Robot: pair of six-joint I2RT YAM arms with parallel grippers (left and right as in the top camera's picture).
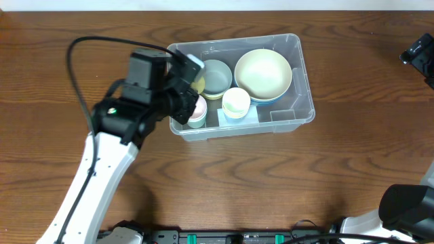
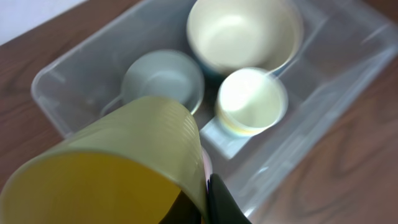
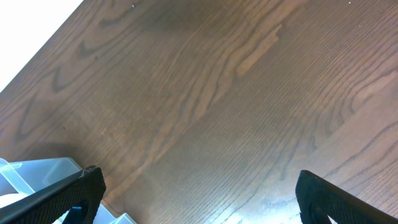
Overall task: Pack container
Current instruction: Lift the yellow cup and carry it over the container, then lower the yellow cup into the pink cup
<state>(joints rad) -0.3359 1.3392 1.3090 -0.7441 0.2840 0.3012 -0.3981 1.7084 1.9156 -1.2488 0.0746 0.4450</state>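
Left gripper (image 2: 204, 204): jaws clamped on the rim of the yellow cup (image 2: 124, 168), which hangs tilted over the container (image 1: 293, 107). The container sits mid-table. Right gripper (image 3: 199, 190): jaws wide apart over bare table (image 3: 236, 93), holding nothing.

Risks: the rim pinch may slip. Little floor is free beside the grey bowl (image 1: 215, 76) and small cup (image 2: 250, 99), so a tilted release could topple the cup.
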